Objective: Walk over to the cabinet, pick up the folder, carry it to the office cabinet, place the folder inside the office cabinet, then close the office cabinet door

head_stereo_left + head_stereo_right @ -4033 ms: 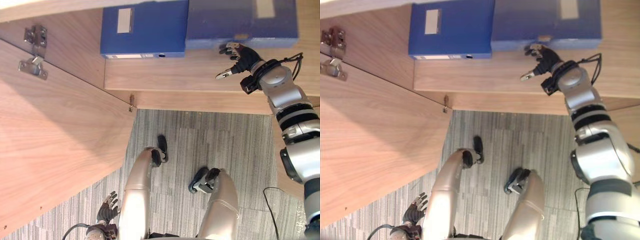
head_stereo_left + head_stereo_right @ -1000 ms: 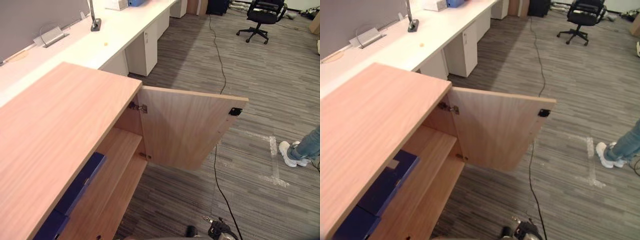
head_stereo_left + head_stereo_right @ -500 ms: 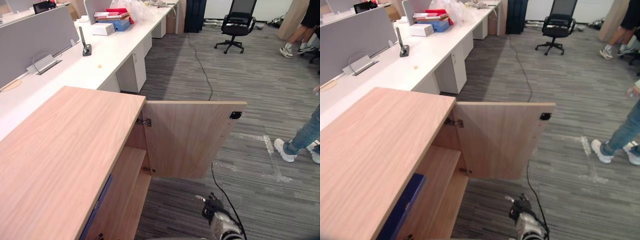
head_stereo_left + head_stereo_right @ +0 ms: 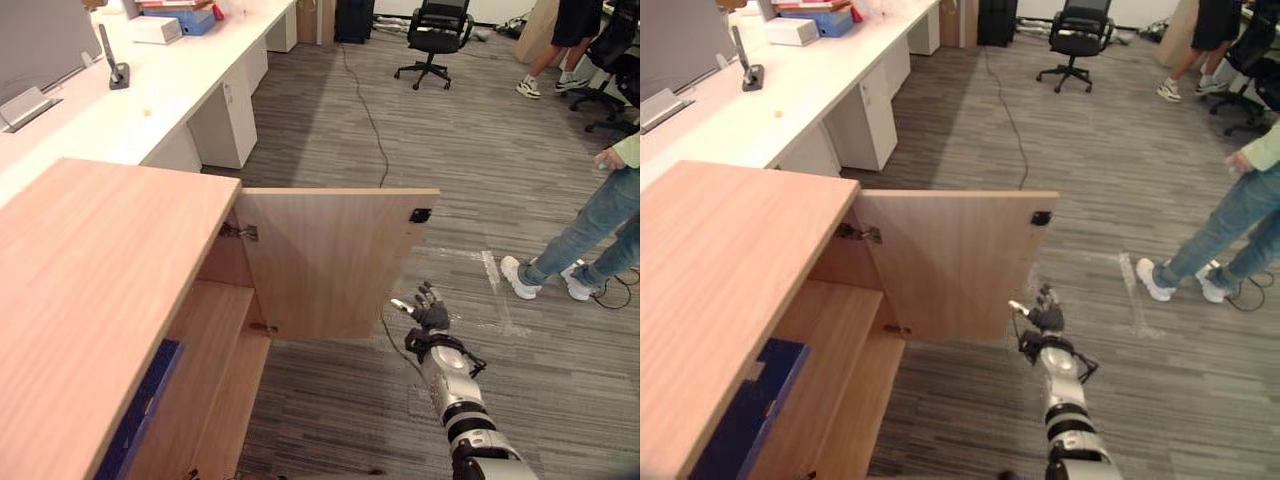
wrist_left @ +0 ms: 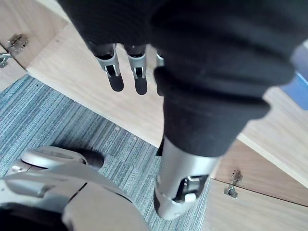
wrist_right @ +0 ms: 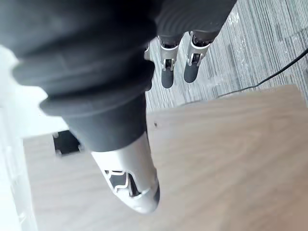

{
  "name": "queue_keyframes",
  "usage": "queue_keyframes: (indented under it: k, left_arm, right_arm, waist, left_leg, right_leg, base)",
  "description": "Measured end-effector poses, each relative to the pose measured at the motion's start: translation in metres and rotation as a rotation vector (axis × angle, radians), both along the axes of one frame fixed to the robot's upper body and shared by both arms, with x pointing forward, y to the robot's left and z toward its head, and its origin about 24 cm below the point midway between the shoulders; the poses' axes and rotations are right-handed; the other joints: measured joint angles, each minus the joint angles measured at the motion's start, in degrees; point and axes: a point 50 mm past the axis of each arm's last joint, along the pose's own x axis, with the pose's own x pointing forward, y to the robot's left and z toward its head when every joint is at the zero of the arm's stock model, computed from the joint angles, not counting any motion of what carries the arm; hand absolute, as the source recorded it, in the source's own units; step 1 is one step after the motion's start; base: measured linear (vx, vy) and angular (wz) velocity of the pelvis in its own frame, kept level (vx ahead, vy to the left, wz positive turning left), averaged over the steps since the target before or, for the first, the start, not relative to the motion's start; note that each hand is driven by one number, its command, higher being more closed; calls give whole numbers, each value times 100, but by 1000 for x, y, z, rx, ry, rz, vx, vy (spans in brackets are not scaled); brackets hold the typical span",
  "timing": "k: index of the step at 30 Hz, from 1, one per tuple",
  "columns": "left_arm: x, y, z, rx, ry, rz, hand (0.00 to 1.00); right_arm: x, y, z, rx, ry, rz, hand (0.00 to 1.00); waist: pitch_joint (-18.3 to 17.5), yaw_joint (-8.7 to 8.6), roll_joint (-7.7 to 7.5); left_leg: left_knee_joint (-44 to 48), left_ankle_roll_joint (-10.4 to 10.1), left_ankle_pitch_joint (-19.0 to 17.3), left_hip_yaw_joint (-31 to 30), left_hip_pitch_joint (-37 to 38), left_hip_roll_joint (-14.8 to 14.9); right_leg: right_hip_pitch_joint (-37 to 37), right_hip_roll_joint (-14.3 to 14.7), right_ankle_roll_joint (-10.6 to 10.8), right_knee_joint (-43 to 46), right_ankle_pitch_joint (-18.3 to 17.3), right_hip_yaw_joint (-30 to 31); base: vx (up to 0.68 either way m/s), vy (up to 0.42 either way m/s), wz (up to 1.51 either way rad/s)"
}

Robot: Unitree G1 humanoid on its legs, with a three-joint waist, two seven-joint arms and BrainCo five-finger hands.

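A blue folder [image 4: 140, 415] lies on the shelf inside the wooden office cabinet [image 4: 90, 280], near its front edge; its far end is hidden under the cabinet top. The cabinet door [image 4: 330, 260] stands wide open, with a black catch [image 4: 420, 215] at its free upper corner. My right hand [image 4: 430, 315] is open and empty, fingers spread, just below and to the right of the door's free edge, not touching it. In the right wrist view the right hand's fingers [image 6: 168, 67] reach straight past the door panel. My left hand [image 5: 111, 67] is open and empty beside the cabinet's wood.
A long white desk [image 4: 150, 100] runs behind the cabinet. A person's legs [image 4: 580, 240] stand on the carpet at the right, close to the door's swing. A black office chair [image 4: 435, 35] and another person [image 4: 560, 40] are farther back.
The camera has swung up from the shelf to the room. My right hand has left the blue folder and risen towards the door's free edge. The folder stays on the shelf.
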Motion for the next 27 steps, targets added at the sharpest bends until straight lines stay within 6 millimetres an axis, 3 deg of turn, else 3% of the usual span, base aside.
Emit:
queue_keyframes:
  k: [5,16,19,24,27]
  left_arm:
    - [4,0,2,5,-19,-11,0]
    - [4,2,2,5,-19,-2,0]
    - [3,4,3,10,-18,3,0]
    - [4,4,3,7,-19,-1,0]
    - [5,2,2,4,-19,-22,0]
  right_arm:
    - [-3,-29,5,0,-9,-132,0]
    - [5,-51,21,81,-80,-306,0]
    - [19,-62,36,80,-109,-319,0]
    - [60,-92,90,50,-193,-336,0]
    - [74,-103,115,50,-218,-343,0]
  waist:
    - [-3,-81,7]
    - [15,-78,37]
    - [38,-86,59]
    - [259,-45,267]
    - [370,43,351]
  left_leg:
    - [-147,-23,160,-155,-95,23]
    - [-148,12,187,-246,-115,-113]
    - [-101,21,193,-303,-182,-124]
    - [61,43,207,-523,-354,-168]
    - [153,40,215,-613,-466,-172]
  right_leg:
    - [-28,67,-118,-121,64,-132]
    - [13,-29,-142,-143,89,-171]
    - [4,-40,-163,-143,104,-231]
    - [22,-51,-206,-135,131,-423]
    - [8,-48,-238,-139,150,-513]
  base:
    - [-57,-51,13]
    - [1,40,6]
    - [-6,18,10]
    - [-35,13,19]
    - [-34,2,21]
